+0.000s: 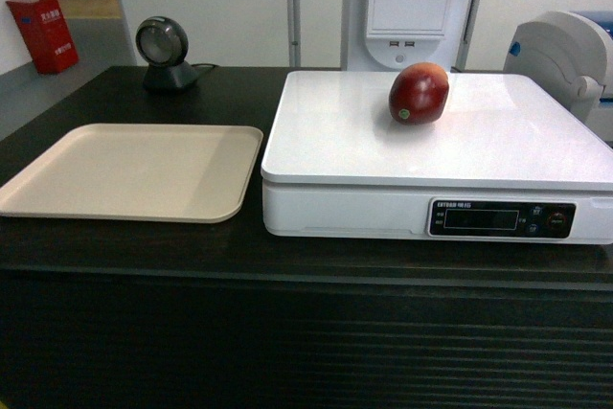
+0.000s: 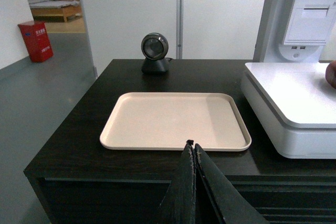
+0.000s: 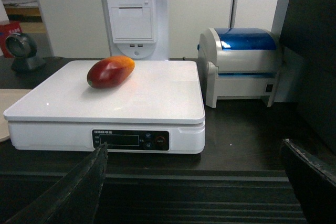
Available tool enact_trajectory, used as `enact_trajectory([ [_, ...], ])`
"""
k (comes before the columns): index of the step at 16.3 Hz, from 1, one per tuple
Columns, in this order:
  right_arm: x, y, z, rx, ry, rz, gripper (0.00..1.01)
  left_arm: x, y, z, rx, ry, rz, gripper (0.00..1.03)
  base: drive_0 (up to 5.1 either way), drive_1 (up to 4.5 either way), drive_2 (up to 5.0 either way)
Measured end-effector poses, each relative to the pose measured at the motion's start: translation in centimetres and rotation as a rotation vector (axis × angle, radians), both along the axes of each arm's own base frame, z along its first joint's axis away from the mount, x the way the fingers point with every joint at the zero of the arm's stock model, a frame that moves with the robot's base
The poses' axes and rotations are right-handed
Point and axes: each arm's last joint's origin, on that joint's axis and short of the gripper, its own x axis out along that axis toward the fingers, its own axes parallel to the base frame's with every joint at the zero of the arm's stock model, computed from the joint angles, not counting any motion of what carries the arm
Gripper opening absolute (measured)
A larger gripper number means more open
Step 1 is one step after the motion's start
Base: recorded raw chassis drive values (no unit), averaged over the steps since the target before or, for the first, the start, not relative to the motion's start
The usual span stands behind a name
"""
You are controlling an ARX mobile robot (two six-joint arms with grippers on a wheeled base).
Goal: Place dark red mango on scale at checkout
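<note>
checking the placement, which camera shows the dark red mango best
The right wrist view: the dark red mango shows whole, side-on, resting on the scale top. The head view also shows the whole mango, but end-on. The left wrist view catches only a sliver at its right edge.

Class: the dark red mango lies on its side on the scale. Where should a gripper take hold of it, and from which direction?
Across the narrow middle of the dark red mango, coming straight down from above: its long axis lies flat on the scale, nothing beside it.
</note>
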Motion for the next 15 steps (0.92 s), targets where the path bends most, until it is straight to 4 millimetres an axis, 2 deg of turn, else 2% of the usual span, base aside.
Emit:
enact_trajectory([
  [7, 0.0, 0.0, 0.0, 0.0, 0.0, 0.0, 0.98, -0.8, 0.0, 0.0, 0.0, -0.001, 0.0, 0.02, 0.0, 0.0, 0.0],
  [8, 0.0, 0.0, 0.0, 0.0, 0.0, 0.0, 0.98, -1.4, 0.0, -0.6, 0.0, 0.051, -0.001, 0.02, 0.0, 0.0, 0.0],
  [9, 0.0, 0.0, 0.0, 0.0, 0.0, 0.0, 0.98, -1.9, 0.0, -0.4, 0.0, 0.013, 0.0, 0.02, 0.0, 0.0, 0.0],
  [13, 0.0, 0.0, 0.0, 0.0, 0.0, 0.0, 0.98, -1.9, 0.0, -0.4, 0.0, 0.011, 0.0, 0.02, 0.0, 0.0, 0.0],
  [14, 0.0, 0.0, 0.0, 0.0, 0.0, 0.0, 0.98, -1.9, 0.0, -0.4, 0.0, 0.011, 0.002, 0.1, 0.0, 0.0, 0.0],
  [15, 0.0, 0.0, 0.0, 0.0, 0.0, 0.0, 0.98, -1.9, 0.0, -0.4, 0.0, 0.011, 0.001, 0.23, 0.0, 0.0, 0.0],
])
